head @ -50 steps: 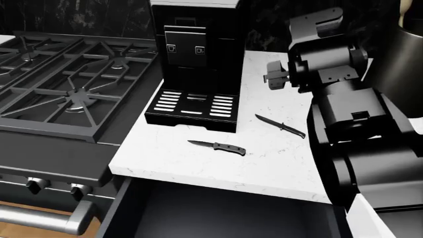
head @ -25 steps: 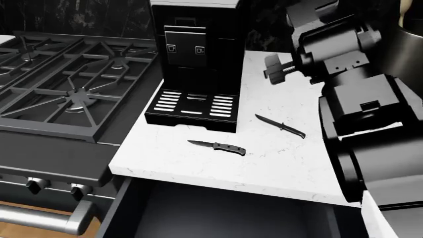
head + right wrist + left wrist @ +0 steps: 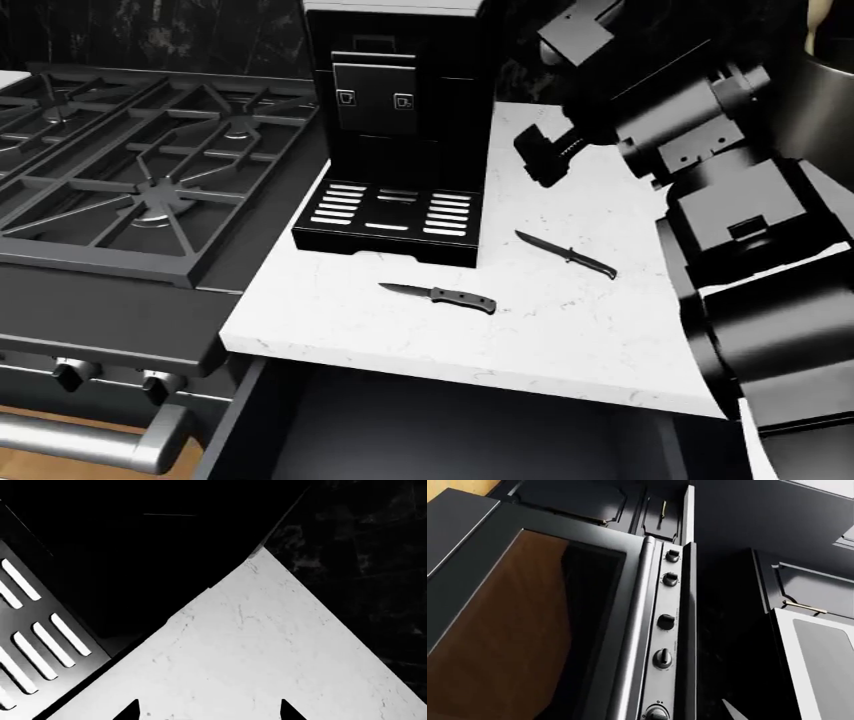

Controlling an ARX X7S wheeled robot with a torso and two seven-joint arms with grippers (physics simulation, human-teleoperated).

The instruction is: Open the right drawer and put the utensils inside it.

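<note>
The right drawer (image 3: 454,430) stands pulled out below the white counter (image 3: 334,310), showing a dark grey inside with nothing in it. Both utensils lie on the counter: a knife with a grey textured handle (image 3: 441,296) near the front edge, and a slim all-black knife (image 3: 567,254) behind and to its right. My right gripper (image 3: 538,160) hovers over the counter behind the black knife, beside the coffee machine. In the right wrist view the right gripper (image 3: 208,715) is open, its fingertips (image 3: 130,712) wide apart over bare counter. The left gripper shows only at the bottom edge of the left wrist view.
A black coffee machine (image 3: 394,130) with a slotted drip tray stands at the counter's back left. A gas hob (image 3: 147,150) lies to the left, with the oven's silver handle (image 3: 80,440) below. The left wrist view shows the oven door (image 3: 527,630) and knobs (image 3: 664,621).
My right gripper has turned and dropped slightly to the left over the counter, while the forearm swung up and to the right. Both knives and the drawer have stayed put.
</note>
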